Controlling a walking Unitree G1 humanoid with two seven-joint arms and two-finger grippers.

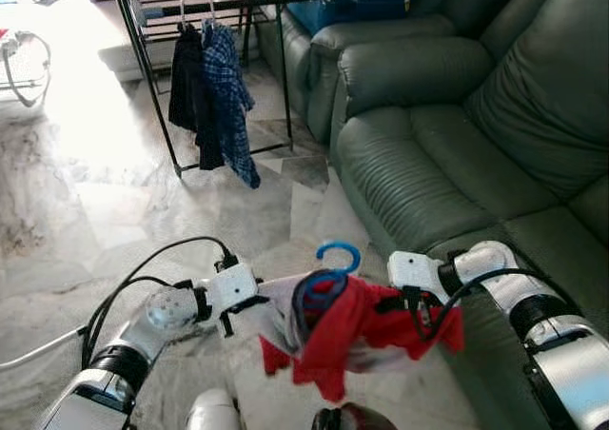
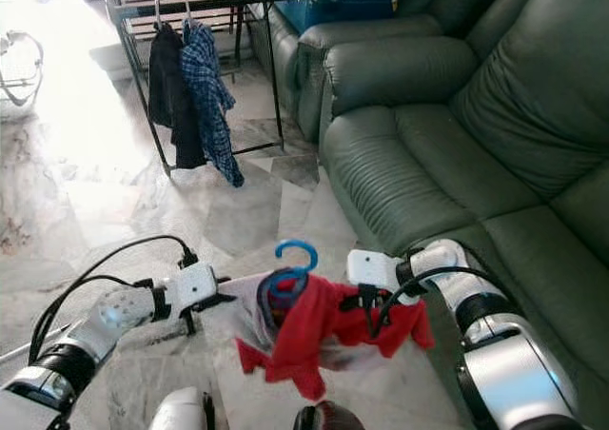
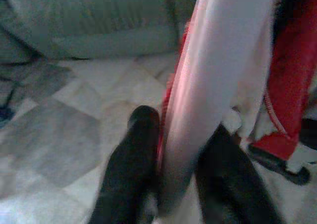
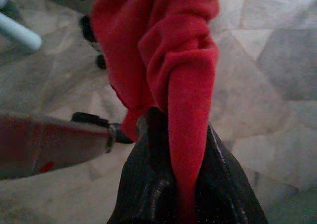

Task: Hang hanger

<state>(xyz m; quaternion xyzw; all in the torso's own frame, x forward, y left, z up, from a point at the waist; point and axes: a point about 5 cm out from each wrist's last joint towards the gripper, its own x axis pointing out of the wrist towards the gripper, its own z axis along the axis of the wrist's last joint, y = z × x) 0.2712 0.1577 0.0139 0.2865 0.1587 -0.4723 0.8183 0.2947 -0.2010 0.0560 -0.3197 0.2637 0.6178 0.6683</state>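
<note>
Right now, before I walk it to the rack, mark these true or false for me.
1. Both grippers hold the red garment. True: left gripper and right gripper each pinch fabric.
2. The blue hanger hook points down. False: it stands above the garment.
3. The drying rack is bare. False: a dark garment and a plaid shirt hang there.
4. A green sofa stands on the robot's right. True.

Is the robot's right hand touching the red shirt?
Touching. In the right wrist view the right hand has its two black fingers pressed on either side of a fold of the red shirt, with no gap between them.
</note>
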